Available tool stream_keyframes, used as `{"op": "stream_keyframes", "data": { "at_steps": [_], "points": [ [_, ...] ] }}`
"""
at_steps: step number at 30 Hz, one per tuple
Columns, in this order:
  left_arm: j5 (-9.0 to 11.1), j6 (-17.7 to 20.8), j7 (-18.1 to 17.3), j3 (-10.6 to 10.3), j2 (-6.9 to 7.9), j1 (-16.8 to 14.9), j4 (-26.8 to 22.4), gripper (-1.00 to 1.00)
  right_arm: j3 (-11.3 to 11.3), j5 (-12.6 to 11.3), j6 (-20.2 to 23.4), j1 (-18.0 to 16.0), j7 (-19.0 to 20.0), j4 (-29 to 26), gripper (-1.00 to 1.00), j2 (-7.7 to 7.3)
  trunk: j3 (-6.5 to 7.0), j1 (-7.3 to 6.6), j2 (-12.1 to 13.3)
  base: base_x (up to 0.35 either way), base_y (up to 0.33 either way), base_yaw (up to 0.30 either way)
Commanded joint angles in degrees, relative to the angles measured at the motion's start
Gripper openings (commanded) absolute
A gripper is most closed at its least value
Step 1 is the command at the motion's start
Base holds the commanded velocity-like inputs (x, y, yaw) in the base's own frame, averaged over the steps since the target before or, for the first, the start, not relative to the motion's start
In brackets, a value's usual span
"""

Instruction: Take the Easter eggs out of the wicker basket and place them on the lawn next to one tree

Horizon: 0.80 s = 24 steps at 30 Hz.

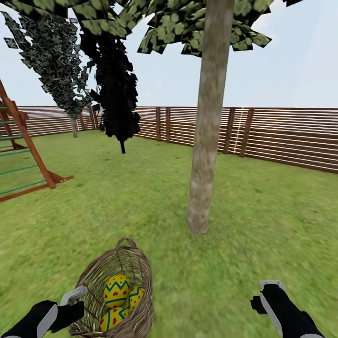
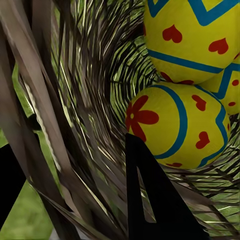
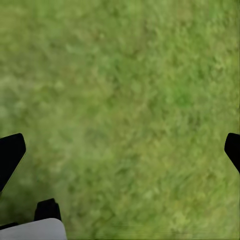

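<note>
The wicker basket (image 1: 134,277) is cut off by the head view's lower edge. Its wall hides parts of the Easter eggs (image 1: 117,290).

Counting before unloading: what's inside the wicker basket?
Three Easter eggs lie inside the wicker basket; the lowest egg is partly hidden by its rim, and the eggs cover the bottom.

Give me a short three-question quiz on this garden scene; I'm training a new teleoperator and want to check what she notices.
1. True or false: all three Easter eggs lie inside the wicker basket.
2. Which pincer is at the basket's rim: A) left pincer B) right pincer?
3. Fill in: the right pincer hangs over bare ____.

Key: 1 true. 2 A. 3 lawn; the tree stands just beyond the basket.
</note>
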Motion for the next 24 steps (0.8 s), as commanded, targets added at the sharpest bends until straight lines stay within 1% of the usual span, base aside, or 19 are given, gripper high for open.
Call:
{"op": "stream_keyframes", "data": {
  "at_steps": [1,22,24],
  "points": [
    [0.5,0.5,-0.2,0.5,-0.03,0.0,-0.1,-1.00,0.0,-0.2,0.3,0.0,-0.2,-0.1,1.00,0.00,-0.08,0.05,-0.1,0.329,0.000,0.000],
    [0.6,0.4,-0.2,0.5,-0.06,0.0,-0.2,-1.00,0.1,-0.2,0.3,0.0,-0.2,-0.1,1.00,0.09,-0.08,0.05,-0.1,0.329,0.000,0.000],
    [0.6,0.3,-0.3,0.5,-0.11,0.0,-0.3,-1.00,0.1,-0.2,0.3,0.0,-0.2,-0.1,1.00,0.09,-0.08,0.05,-0.1,0.164,0.000,0.000]
  ]
}}
